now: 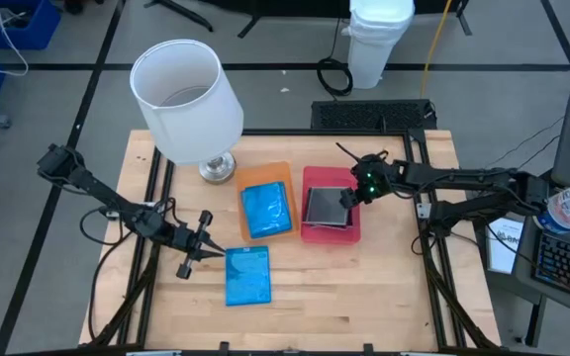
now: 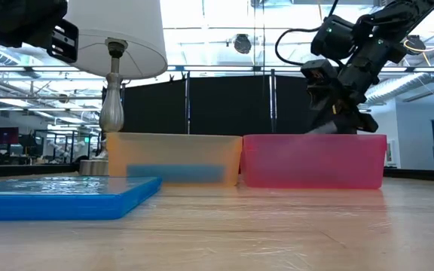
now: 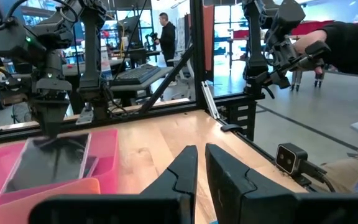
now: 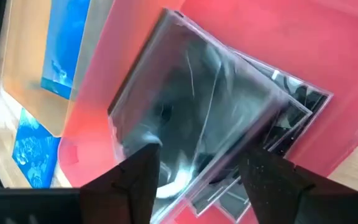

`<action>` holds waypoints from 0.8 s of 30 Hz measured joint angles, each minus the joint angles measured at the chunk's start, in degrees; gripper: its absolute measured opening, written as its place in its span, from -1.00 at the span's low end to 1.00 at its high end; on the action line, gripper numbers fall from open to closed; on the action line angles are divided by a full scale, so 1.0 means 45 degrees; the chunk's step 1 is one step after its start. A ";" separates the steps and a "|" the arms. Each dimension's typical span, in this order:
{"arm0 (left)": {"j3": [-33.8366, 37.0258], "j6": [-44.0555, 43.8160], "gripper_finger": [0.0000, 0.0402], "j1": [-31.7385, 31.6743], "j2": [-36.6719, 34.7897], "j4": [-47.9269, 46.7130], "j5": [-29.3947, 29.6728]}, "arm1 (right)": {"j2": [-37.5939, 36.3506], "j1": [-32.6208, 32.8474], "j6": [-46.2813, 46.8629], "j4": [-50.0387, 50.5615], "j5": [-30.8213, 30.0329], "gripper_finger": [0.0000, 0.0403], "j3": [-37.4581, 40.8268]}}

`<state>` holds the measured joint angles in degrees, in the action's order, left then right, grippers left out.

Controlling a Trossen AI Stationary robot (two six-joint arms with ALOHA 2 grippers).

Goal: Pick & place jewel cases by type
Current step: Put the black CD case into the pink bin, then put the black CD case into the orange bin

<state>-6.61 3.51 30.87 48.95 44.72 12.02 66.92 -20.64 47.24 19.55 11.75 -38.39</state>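
Observation:
A translucent blue jewel case (image 1: 248, 275) (image 2: 59, 196) lies flat on the table near the front edge. My left gripper (image 1: 216, 255) (image 3: 201, 165) hovers shut just left of it. Another blue case (image 1: 267, 210) lies in the orange tray (image 1: 265, 170). Clear cases with dark insides (image 1: 325, 206) (image 4: 197, 99) are stacked, fanned out, in the red tray (image 1: 330, 176) (image 2: 315, 162). My right gripper (image 1: 349, 198) (image 4: 201, 180) is open. It hangs low over the right side of this stack, one finger to each side of the top case's near edge. My right gripper comes slanting down from the table's right over the top clear case (image 4: 185, 143), with its fingers (image 4: 142, 174) spread wide over the case's near edge. I cannot tell whether they touch it. The case lies on the stack in the red tray.
A white-shaded lamp (image 1: 186, 99) stands on its metal base (image 1: 218, 168) at the table's far left, beside the orange tray. Bare wood lies in front of both trays and right of the loose blue case. People stand in the room behind.

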 joint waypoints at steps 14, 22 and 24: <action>-0.0005 -0.0219 -0.79 -0.0010 0.0000 -0.0214 -0.0012 | -0.0694 0.0053 -0.1391 0.2481 0.0007 0.01 -0.0888; -0.0005 -0.0519 -0.79 -0.0006 0.0005 -0.0624 -0.0091 | -0.1616 0.3311 -0.4192 -0.0688 -0.2055 -0.19 -0.2901; -0.0005 -0.0461 -0.79 -0.0010 0.0005 -0.0663 -0.0014 | -0.1412 0.4606 -0.5154 -0.1989 -0.2784 -0.29 -0.3022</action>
<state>-6.63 1.43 30.83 48.97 41.74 11.96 60.56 0.08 24.05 10.60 -0.79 -51.99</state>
